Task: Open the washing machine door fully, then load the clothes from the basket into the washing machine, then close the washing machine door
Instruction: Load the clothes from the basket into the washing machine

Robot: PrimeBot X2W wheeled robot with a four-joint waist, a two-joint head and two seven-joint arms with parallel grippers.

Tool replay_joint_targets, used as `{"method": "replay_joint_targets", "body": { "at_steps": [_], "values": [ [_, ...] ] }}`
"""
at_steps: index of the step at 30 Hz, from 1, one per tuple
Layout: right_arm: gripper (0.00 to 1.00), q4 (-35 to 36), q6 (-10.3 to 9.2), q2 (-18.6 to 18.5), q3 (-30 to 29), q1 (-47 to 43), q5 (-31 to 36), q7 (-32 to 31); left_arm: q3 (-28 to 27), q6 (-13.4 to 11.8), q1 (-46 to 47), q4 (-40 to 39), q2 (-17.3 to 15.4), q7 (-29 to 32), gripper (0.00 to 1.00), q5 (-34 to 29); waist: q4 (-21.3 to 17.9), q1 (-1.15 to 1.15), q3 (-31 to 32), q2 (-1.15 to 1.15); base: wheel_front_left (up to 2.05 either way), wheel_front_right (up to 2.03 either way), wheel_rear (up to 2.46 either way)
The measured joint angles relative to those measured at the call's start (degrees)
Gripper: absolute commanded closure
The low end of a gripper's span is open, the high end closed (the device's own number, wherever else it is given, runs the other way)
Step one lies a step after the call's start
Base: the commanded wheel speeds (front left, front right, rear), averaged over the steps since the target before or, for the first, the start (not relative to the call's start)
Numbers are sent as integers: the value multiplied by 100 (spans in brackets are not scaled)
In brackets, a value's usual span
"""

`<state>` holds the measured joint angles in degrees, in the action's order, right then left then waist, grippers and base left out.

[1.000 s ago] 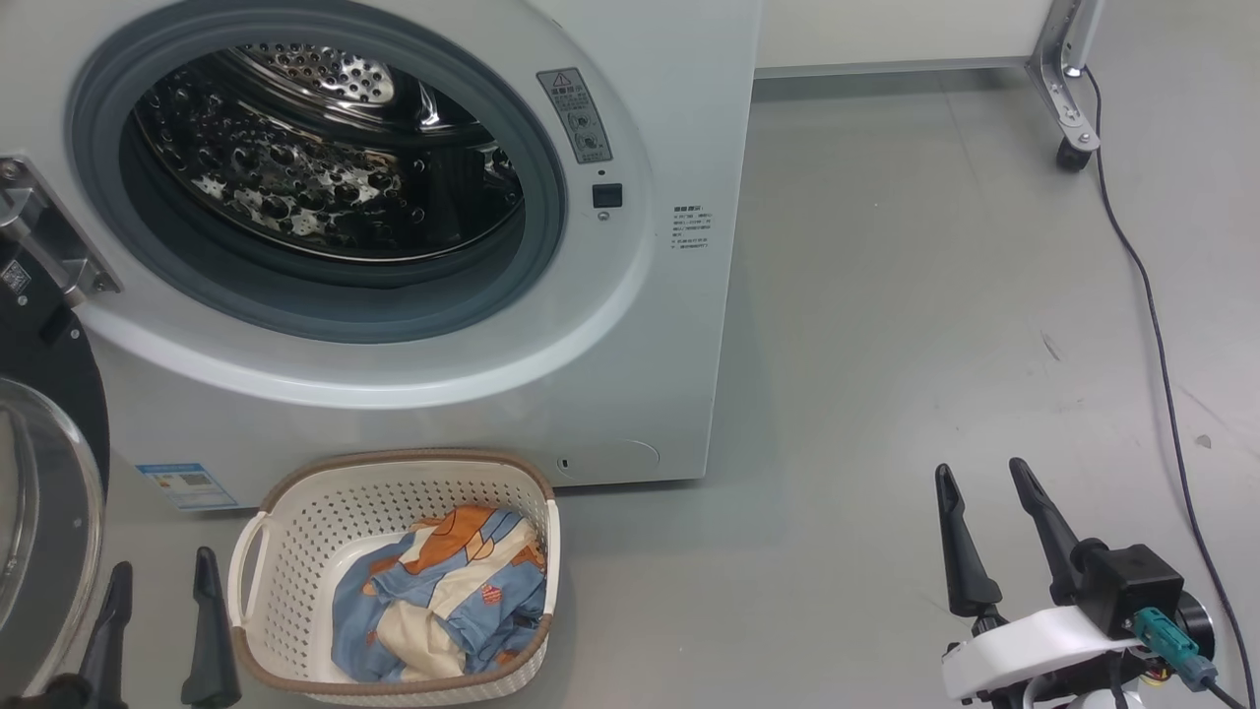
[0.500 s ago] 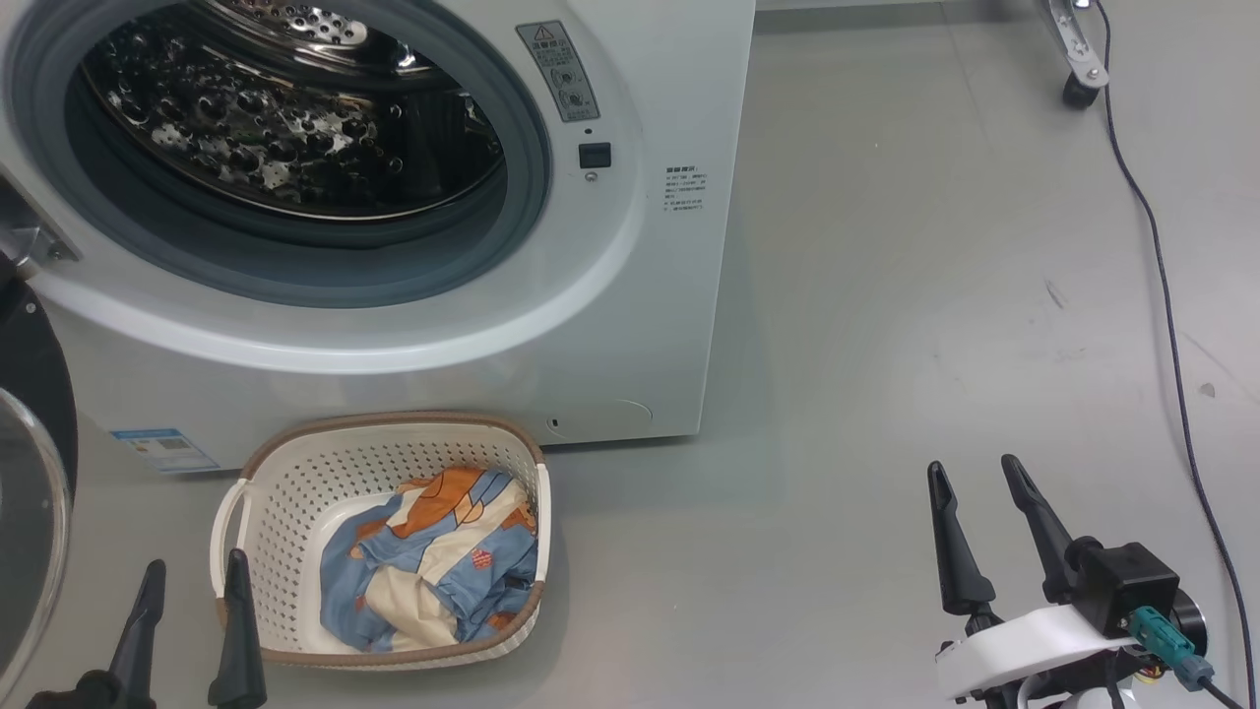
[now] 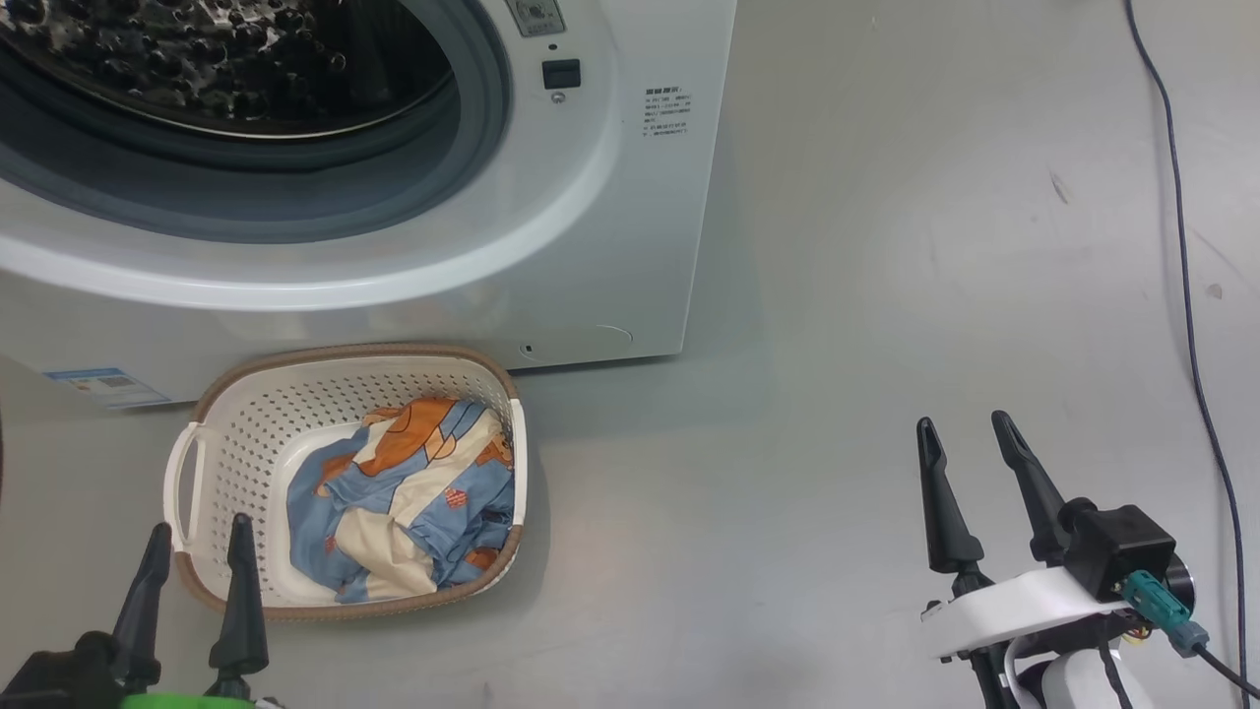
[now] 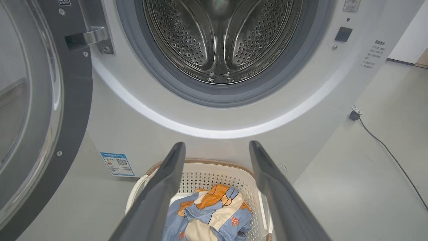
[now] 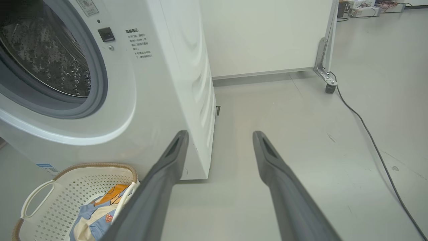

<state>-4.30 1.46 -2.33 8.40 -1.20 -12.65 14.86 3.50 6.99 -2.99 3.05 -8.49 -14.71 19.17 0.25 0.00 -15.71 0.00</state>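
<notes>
The white washing machine (image 3: 630, 246) (image 4: 133, 134) (image 5: 174, 83) stands with its steel drum (image 4: 217, 40) exposed. Its black-rimmed glass door (image 4: 40, 107) is swung out to the left in the left wrist view. On the floor before the machine sits the cream basket (image 3: 236, 414) (image 4: 200, 170) (image 5: 67, 187), holding crumpled blue, orange and cream clothes (image 3: 404, 502) (image 4: 210, 214) (image 5: 93, 214). My left gripper (image 3: 197, 537) (image 4: 217, 147) is open, its tips over the basket's near left corner. Well right of the basket, my right gripper (image 3: 965, 428) (image 5: 220, 135) is open above bare floor.
A black cable (image 3: 1181, 246) (image 5: 367, 134) runs along the grey floor at the right. A wheeled metal leg (image 5: 326, 67) stands by the white wall panel behind the machine.
The head camera has tilted down, so machine and basket have slid up and left in its picture and the door has left it. Both grippers stay open.
</notes>
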Motion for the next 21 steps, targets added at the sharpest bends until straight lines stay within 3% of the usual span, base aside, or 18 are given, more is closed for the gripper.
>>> {"method": "replay_joint_targets", "body": {
  "at_steps": [7, 21],
  "values": [
    [0, 4, -99, -3, 108, 114, -5, 1, 265, 0, 343, 237, -132, 0, 0, 157, -121, 0, -470, 0, 0, 0, 0],
    [0, 211, -212, -23, 538, 722, -46, 1, 623, 0, 1465, 715, -760, 0, 0, 367, -268, 0, -1513, 0, 0, 0, 0]
  ]
}}
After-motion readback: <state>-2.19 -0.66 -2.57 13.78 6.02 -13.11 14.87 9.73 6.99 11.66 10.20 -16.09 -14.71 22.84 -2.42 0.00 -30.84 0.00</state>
